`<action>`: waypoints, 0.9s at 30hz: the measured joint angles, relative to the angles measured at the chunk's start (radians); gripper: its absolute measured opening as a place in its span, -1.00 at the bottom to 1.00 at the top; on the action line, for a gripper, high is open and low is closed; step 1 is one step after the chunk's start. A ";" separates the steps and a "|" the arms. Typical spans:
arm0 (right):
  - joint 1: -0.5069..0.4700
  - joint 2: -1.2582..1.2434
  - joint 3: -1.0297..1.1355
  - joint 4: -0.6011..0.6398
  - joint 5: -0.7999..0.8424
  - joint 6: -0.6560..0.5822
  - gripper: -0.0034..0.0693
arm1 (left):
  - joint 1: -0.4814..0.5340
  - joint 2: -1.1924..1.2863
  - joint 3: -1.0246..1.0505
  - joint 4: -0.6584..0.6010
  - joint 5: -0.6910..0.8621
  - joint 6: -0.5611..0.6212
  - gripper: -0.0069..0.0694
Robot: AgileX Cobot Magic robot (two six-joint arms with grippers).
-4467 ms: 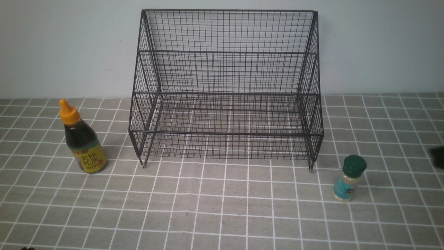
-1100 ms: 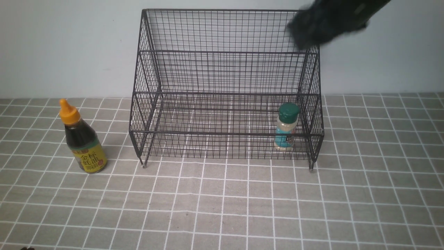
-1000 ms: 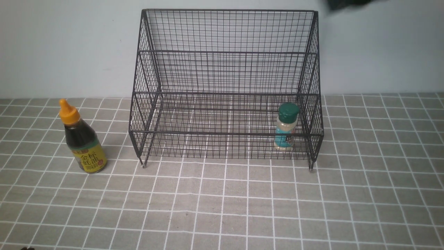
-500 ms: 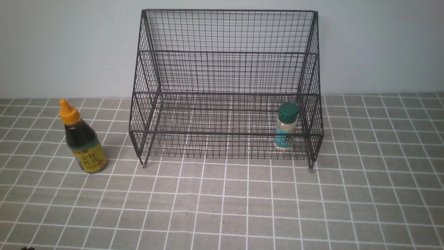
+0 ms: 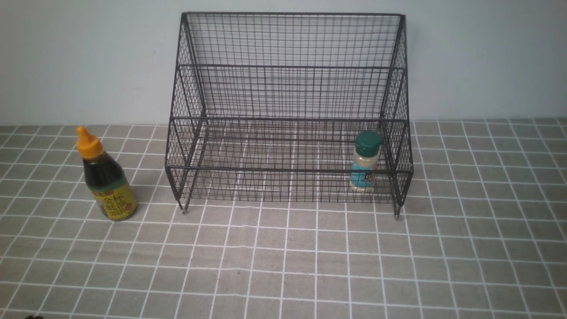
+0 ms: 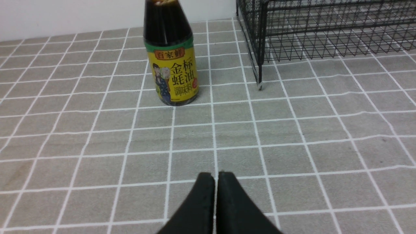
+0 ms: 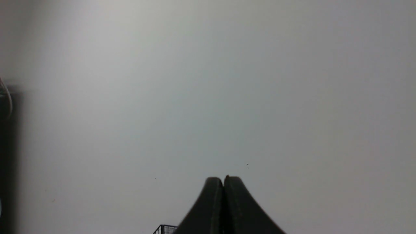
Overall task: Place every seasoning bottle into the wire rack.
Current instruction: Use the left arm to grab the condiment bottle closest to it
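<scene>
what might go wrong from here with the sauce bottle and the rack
The sauce bottle is tall with a narrow orange cap, so a high grip might tip it over. The rack has a raised front rail, and the bottle's base could catch on it going in. The left gripper is shut, so it may knock the bottle if it doesn't open first.

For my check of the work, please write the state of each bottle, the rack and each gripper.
Sauce bottle: upright on the table, outside the rack, cap on.
Shaker: upright inside the rack, at its right end, cap on.
Wire rack: standing upright, holding only the shaker.
Left gripper: shut, holding nothing.
Right gripper: shut, holding nothing.
</scene>
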 joint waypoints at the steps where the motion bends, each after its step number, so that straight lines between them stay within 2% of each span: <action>1: 0.000 0.010 0.024 -0.005 -0.013 0.000 -0.94 | 0.000 0.000 0.000 0.000 0.000 0.000 -0.83; 7: 0.000 0.038 0.145 -0.028 -0.017 0.000 -0.94 | 0.000 0.000 0.000 0.000 0.000 0.000 -0.83; 10: -0.012 0.032 0.271 -0.044 0.006 0.000 -0.94 | 0.000 0.000 0.000 0.000 0.000 0.000 -0.83; 12: -0.064 0.025 0.337 -0.037 0.013 0.010 -0.94 | 0.000 0.000 0.000 0.000 0.000 0.000 -0.83; 14: -0.171 0.024 0.414 -0.014 0.030 0.051 -0.94 | 0.000 0.000 0.000 0.000 0.000 0.000 -0.83; 18: -0.311 0.009 0.434 0.005 0.125 0.078 -0.94 | 0.000 0.000 0.000 0.000 0.000 0.000 -0.83; 22: -0.373 0.005 0.433 0.005 0.225 0.063 -0.94 | 0.000 0.000 0.000 0.000 0.000 0.000 -0.83; 27: -0.400 0.005 0.433 0.004 0.233 0.025 -0.94 | 0.000 0.000 0.000 0.000 0.000 0.000 -0.83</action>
